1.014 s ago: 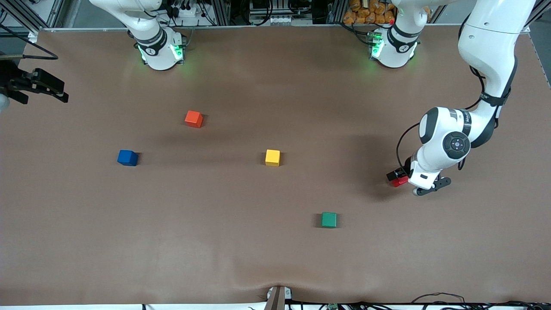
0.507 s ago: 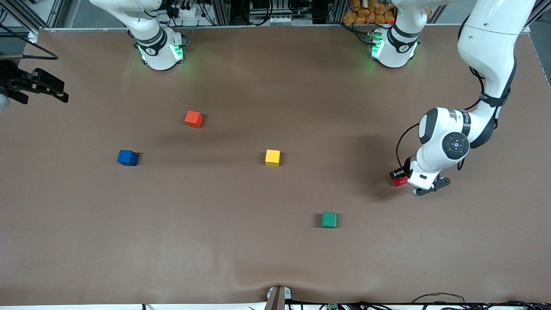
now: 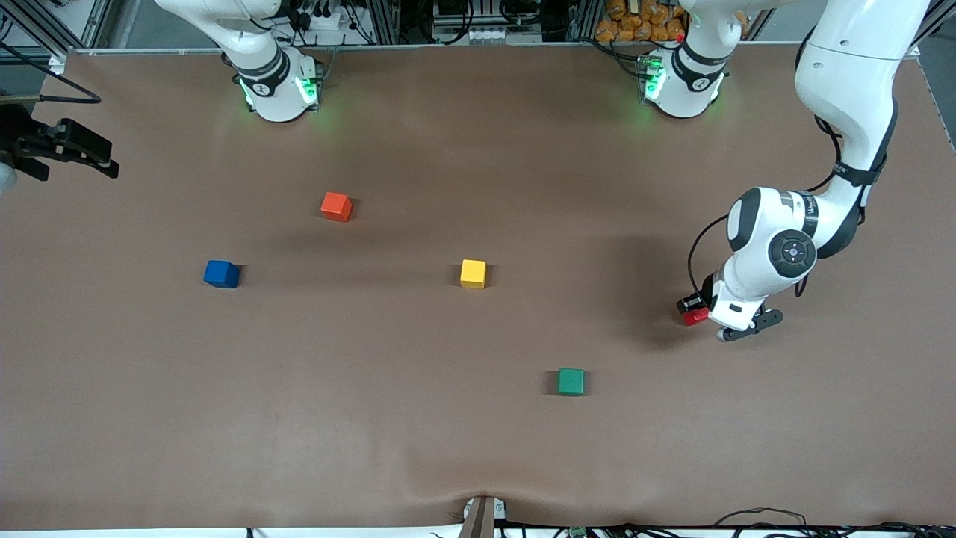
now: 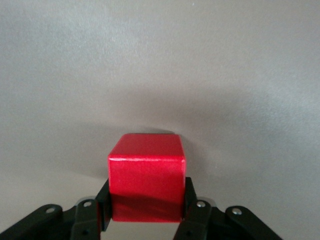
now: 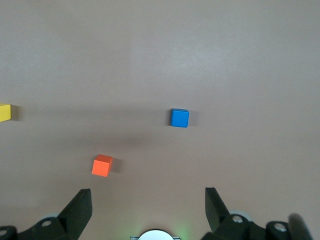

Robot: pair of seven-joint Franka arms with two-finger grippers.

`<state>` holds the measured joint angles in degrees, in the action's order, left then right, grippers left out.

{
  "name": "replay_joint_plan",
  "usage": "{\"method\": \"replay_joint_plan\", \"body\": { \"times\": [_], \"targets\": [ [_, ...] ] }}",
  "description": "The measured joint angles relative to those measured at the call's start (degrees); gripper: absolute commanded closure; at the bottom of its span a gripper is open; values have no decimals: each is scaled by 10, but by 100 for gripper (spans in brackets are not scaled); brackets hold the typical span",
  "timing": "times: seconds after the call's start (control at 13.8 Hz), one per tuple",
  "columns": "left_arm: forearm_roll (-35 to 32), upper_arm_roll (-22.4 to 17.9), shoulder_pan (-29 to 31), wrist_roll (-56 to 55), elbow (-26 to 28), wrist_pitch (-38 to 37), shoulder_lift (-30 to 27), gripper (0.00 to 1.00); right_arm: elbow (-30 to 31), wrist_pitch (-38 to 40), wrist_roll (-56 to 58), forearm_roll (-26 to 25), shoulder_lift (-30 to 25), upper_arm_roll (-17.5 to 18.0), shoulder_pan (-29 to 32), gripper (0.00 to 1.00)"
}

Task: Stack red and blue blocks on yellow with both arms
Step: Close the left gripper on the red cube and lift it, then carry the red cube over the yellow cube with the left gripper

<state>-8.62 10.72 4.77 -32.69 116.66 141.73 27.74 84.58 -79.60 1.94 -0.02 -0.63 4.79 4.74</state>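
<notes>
The red block sits between the fingers of my left gripper at table level, toward the left arm's end of the table. In the left wrist view the fingers press both sides of the red block, with my left gripper shut on it. The blue block lies toward the right arm's end and also shows in the right wrist view. The yellow cube lies mid-table, apart from both. My right gripper waits open and empty over the table's edge at the right arm's end, shown open in its wrist view.
An orange-red cube lies farther from the front camera than the blue block. A green cube lies nearer to the camera than the yellow cube. The arm bases stand along the back edge.
My left gripper with the red block has stayed in place. The right arm and the other cubes have not moved.
</notes>
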Motion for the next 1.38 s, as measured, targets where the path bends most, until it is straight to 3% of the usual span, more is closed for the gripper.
{"method": "replay_joint_plan", "body": {
  "times": [0.14, 0.43, 1.38],
  "targets": [
    [0, 0, 0, 0, -13, -14, -4, 100, 0, 0, 0, 1, 0, 0, 0, 0],
    [0, 8, -2, -17, -86, -153, -20, 100, 0, 0, 0, 1, 0, 0, 0, 0],
    [0, 101, -5, -36, -173, -307, -57, 100, 0, 0, 0, 1, 1, 0, 1, 0]
  ]
}}
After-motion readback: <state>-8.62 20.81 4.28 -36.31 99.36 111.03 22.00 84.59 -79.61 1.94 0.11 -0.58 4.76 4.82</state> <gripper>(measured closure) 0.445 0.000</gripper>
